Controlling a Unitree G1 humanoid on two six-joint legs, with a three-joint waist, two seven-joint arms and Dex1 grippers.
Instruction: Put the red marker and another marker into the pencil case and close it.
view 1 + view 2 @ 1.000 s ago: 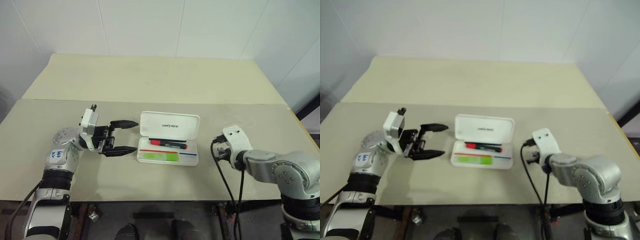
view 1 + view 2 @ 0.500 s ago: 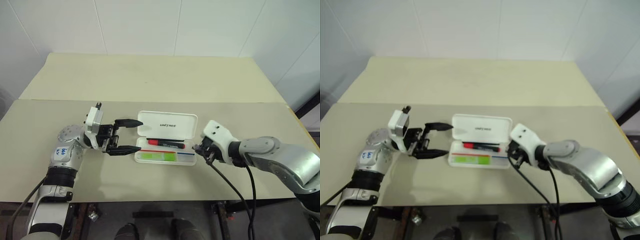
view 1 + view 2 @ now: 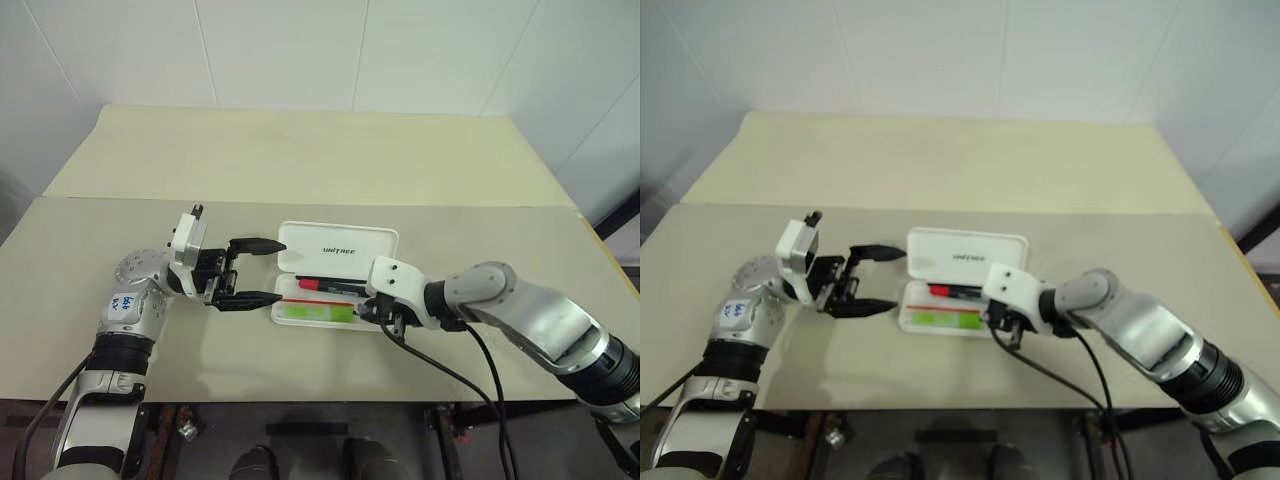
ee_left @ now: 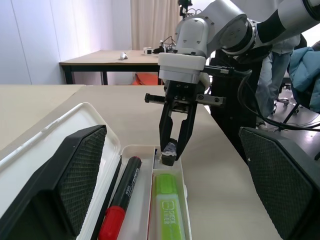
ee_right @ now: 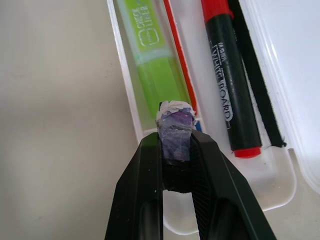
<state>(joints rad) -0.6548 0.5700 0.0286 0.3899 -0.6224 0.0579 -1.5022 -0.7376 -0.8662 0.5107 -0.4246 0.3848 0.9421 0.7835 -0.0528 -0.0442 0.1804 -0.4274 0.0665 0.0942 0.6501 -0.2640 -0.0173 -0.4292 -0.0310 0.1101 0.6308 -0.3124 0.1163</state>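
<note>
Fingers of the right gripper (image 5: 176, 135), pinching a small purple object (image 5: 175, 131), have swung over the pencil case (image 3: 335, 262); left fingers (image 3: 248, 271) stay spread.

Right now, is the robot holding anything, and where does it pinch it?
The right gripper pinches a small purple-and-white stubby object by its lower end, above the pencil case. The left gripper holds nothing, jaws open.

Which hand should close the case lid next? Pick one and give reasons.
Left, probably. The left hand is open at the pencil case's left end, beside the raised lid. The right hand is shut on a small dark object at the tray's right end, just past the green marker.
</note>
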